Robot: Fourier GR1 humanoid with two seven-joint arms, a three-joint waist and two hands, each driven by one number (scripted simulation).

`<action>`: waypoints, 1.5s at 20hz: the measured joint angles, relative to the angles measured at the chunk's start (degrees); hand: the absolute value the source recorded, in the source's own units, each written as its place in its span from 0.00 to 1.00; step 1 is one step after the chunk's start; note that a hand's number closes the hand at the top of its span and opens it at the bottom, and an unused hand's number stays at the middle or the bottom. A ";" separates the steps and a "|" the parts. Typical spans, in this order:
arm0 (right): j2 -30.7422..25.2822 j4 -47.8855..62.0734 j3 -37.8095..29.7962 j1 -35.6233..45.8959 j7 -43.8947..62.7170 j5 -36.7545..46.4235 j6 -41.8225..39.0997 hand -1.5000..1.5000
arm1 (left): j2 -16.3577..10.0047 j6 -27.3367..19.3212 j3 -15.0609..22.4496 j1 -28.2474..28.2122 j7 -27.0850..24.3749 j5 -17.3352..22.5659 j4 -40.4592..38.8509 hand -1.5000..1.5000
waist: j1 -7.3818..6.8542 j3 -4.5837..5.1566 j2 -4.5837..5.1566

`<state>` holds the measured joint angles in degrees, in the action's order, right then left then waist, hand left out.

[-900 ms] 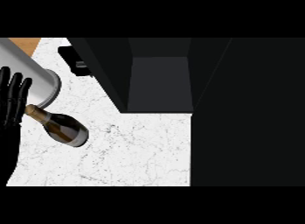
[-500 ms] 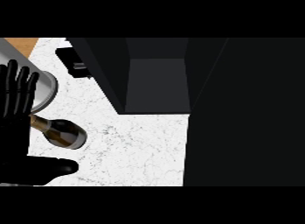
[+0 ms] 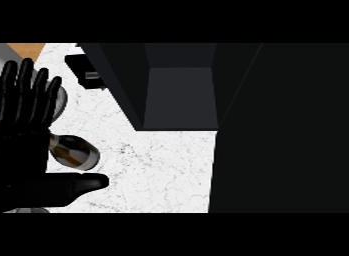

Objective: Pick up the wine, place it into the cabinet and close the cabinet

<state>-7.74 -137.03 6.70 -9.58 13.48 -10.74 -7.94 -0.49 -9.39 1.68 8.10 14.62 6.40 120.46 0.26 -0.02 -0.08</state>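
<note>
The dark glass wine bottle (image 3: 77, 152) stands upright towards the left edge of the white marble countertop (image 3: 162, 170). Only its rounded body shows. It carries a brown and pale band that looks like a label, but no writing or brand can be read on it.

The robot's black left hand (image 3: 18, 155) covers the rest of the bottle. Its fingers are straight and spread, pointing to the far edge, and its thumb sticks out sideways just below the bottle's body. Nothing is clasped in it. Whether the palm touches the glass cannot be told.

A grey round vessel (image 3: 60, 100) peeks out behind the fingers near the far left corner, beside an orange-brown patch (image 3: 29, 50). A small black object (image 3: 85, 75) sits close to the far edge, just left of the dark open cabinet (image 3: 181, 97), whose grey inside is bare. A broad black panel (image 3: 288, 130) hides the countertop's right side. The marble has fine grey veins.
</note>
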 measured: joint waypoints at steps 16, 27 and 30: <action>1.31 -1.92 0.83 9.32 12.51 1.08 4.80 0.00 | 0.40 -14.16 10.64 9.35 14.34 -10.98 5.80 0.00 | -0.07 0.02 -0.03; 1.19 -2.47 -0.29 12.61 16.36 1.64 5.50 0.00 | 0.45 -19.70 11.64 7.16 18.21 -15.25 8.33 0.00 | -0.09 0.02 -0.02; 1.51 -2.82 -0.06 12.09 15.93 1.82 5.29 0.00 | 0.45 -19.25 9.02 5.10 15.15 -12.45 6.76 0.00 | -0.04 0.04 0.02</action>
<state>-6.23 -139.85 6.64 2.52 29.41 -8.93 -2.65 -0.04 -28.64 10.71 13.21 29.78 -6.04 127.23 0.21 0.01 -0.06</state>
